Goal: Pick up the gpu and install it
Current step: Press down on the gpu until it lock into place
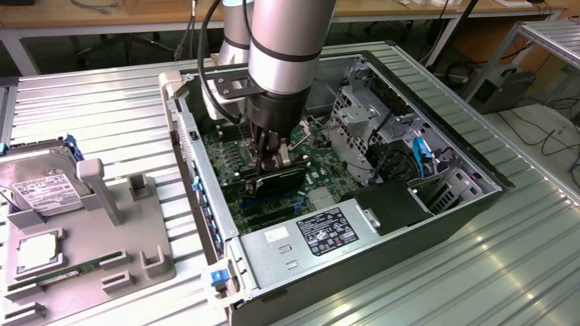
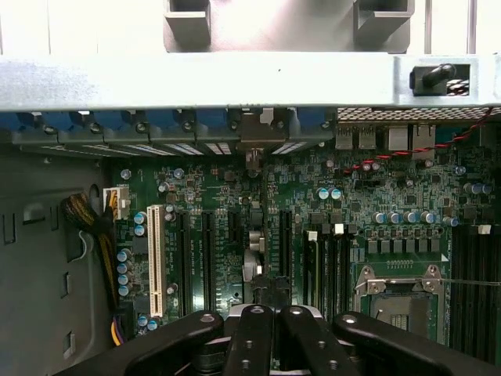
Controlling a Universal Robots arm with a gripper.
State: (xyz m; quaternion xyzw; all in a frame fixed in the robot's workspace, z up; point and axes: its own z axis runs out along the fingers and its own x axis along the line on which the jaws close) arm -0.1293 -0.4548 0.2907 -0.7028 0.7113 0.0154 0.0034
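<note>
The gpu is a flat black card standing on edge low over the green motherboard, inside the open computer case. My gripper reaches down into the case and is shut on the card's top edge. In the wrist view the gpu appears edge-on as a thin strip between my fingers. It runs toward the rear slot covers, where its silver bracket meets the case wall. It lines up with the expansion slots; I cannot tell whether it sits in one.
On the exterior view's left, a grey fixture carries a silver hard drive, a processor and a green memory stick. In the case, the power supply, drive cage and cables crowd the card. A processor socket lies beside the slots.
</note>
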